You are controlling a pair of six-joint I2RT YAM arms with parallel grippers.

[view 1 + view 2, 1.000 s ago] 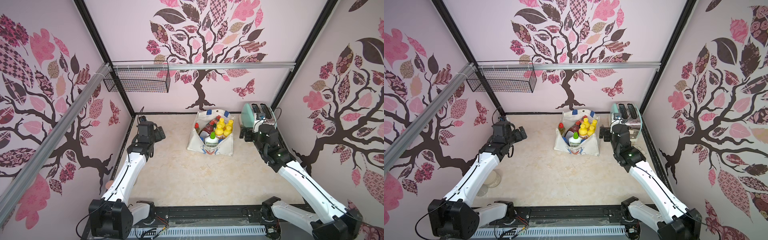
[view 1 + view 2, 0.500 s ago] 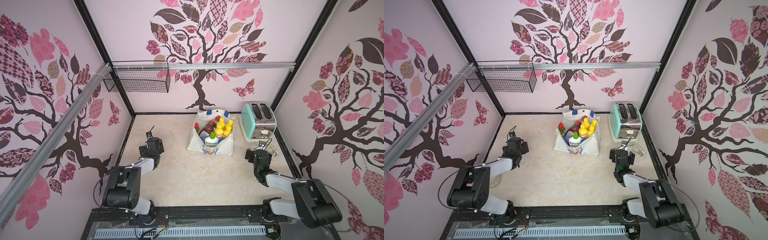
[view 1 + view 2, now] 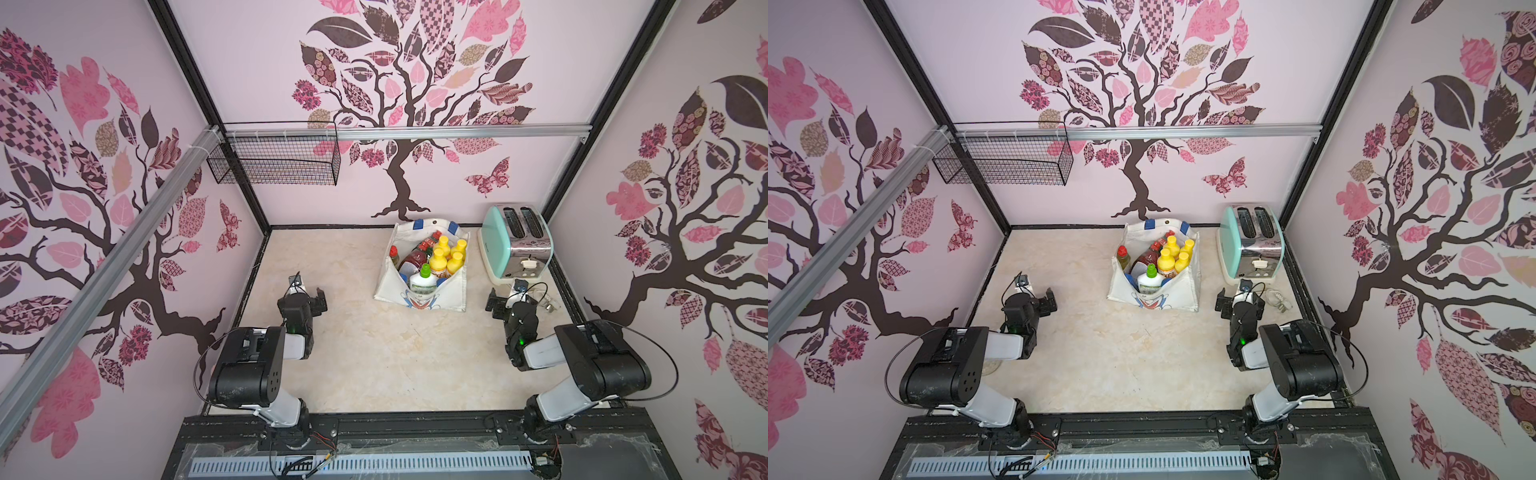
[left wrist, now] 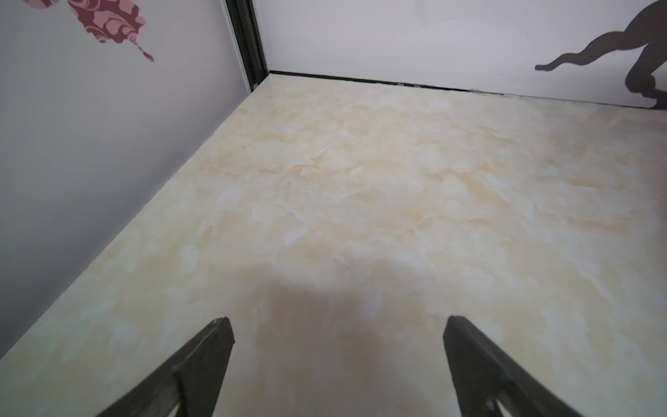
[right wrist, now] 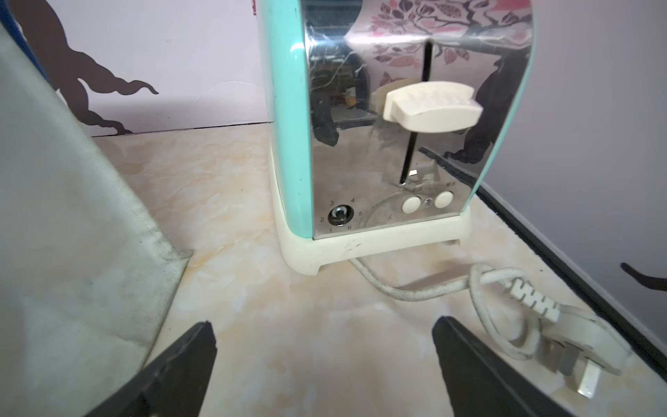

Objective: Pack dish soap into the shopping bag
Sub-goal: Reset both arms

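Observation:
The white shopping bag stands upright at the back middle of the table, with a blue cartoon face on its front. Dish soap fills it: yellow bottles with yellow caps, a white bottle with a green cap, a red bottle and a small red-capped one. My left gripper is open and empty, low over bare table left of the bag. My right gripper is open and empty, in front of the toaster, right of the bag.
A mint-green toaster stands at the back right, close beside the bag. Its white cord and plug lie on the table near my right fingers. A black wire basket hangs high on the back left wall.
Both arms have pulled back from beside the bag and toaster and folded down low near the front. The grippers stayed open. The bag and bottles have not moved.

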